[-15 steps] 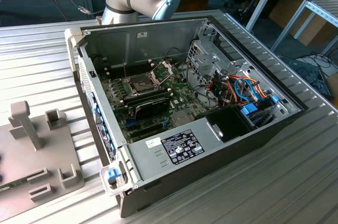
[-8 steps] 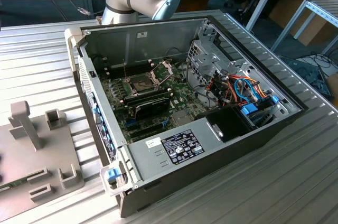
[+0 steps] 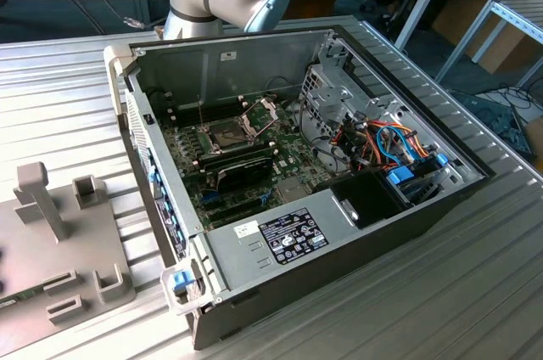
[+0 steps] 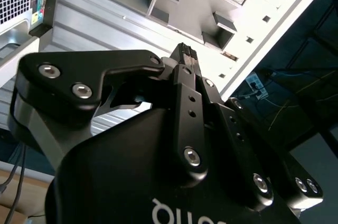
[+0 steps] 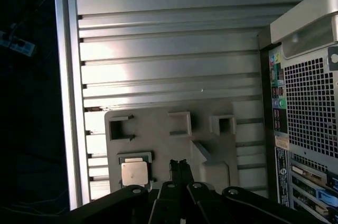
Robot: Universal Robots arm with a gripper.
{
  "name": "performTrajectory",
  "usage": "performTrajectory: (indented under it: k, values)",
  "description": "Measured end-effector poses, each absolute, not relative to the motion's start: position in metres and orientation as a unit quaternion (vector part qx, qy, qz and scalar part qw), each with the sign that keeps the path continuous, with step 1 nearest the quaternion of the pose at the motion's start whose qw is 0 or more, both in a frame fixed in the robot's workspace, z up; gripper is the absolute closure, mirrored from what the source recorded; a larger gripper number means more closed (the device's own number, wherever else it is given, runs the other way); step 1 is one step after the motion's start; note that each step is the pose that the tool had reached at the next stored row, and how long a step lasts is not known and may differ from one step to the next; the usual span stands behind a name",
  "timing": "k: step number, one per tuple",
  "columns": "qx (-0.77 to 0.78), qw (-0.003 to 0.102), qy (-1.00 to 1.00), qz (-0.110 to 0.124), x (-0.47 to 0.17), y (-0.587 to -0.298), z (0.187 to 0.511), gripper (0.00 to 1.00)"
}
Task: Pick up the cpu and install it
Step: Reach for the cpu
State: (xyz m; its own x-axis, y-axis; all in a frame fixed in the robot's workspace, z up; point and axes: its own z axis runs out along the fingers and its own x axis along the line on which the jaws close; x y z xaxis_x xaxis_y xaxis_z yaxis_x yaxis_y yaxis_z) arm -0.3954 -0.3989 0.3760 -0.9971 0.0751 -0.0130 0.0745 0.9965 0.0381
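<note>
In a square pocket of the flat grey plastic holder plate point(image 5: 158, 147) lies the small square silver-grey cpu point(image 5: 133, 173), flat and alone. The black gripper point(image 5: 180, 167) hangs above the plate, near the cpu but not touching it. Its two thin fingers are pressed together, with nothing between them. The open black computer case point(image 5: 311, 102) stands beside the plate on the ribbed metal table point(image 5: 169, 49).

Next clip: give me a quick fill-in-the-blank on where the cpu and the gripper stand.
1. The cpu lies in the grey fixture, ____ the computer case.
2. The gripper, fingers shut, holds ____.
3. In the exterior view the socket's hinged frame stands ____.
Missing words: outside; nothing; open.
</note>
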Motion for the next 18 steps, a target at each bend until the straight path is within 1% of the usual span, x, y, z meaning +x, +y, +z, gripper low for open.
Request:
performTrajectory:
  k: [18]
  values:
    - [0.038, -0.006, 0.999, 0.011, -0.419, -0.399, 0.36, 0.89]
